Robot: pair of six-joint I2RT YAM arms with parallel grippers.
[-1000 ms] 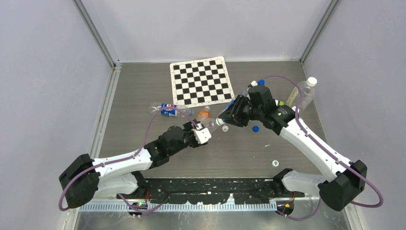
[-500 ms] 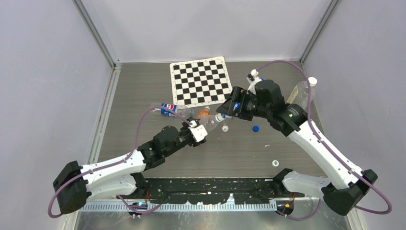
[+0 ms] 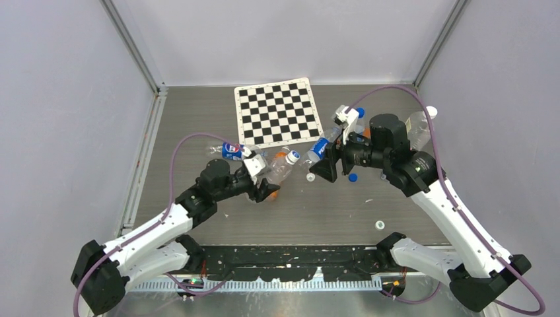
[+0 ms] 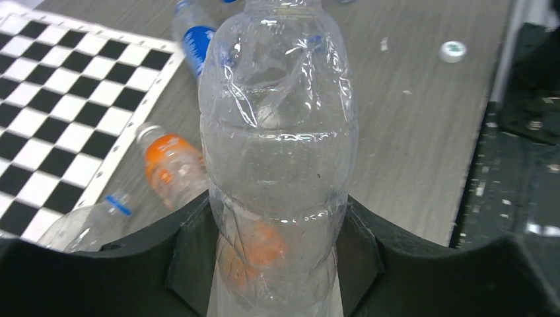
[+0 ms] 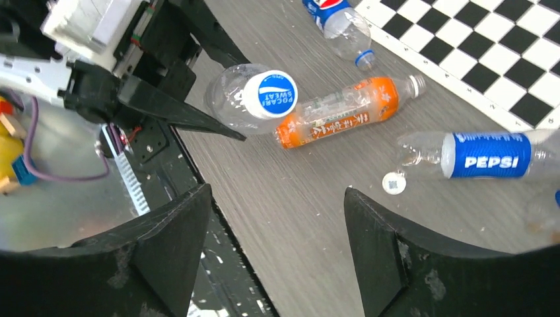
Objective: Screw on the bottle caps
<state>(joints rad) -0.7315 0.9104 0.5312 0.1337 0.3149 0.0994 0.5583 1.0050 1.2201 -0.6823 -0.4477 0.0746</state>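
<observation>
Two arms meet over the middle of the counter (image 3: 198, 119). The left claw (image 4: 277, 228) pinches a clear bottle (image 4: 277, 125) around its lower body. Its fingers (image 4: 190, 257) press on both sides, and the bottle reaches out ahead of the claw.

A Pocari cap (image 5: 269, 94), blue on top, sits on that bottle's neck; how tightly it is screwed on cannot be told. It faces the right claw (image 5: 274, 198), which stands spread with nothing between its fingers, a little apart from the cap.

A loose white cap (image 5: 394, 182) lies on the counter ahead of the right claw, just beside a Pepsi bottle (image 5: 485, 155). A blue cap (image 3: 352, 177) lies just beside the same claw, under its wrist. A far cap (image 3: 380, 224), also white, lies well behind that claw, toward the arm bases.

An orange bottle (image 5: 337, 112) lies on the counter beneath the held bottle, ahead of the left claw. Beyond it a second Pepsi bottle (image 3: 231, 150) lies near a checkerboard (image 3: 277, 112).
</observation>
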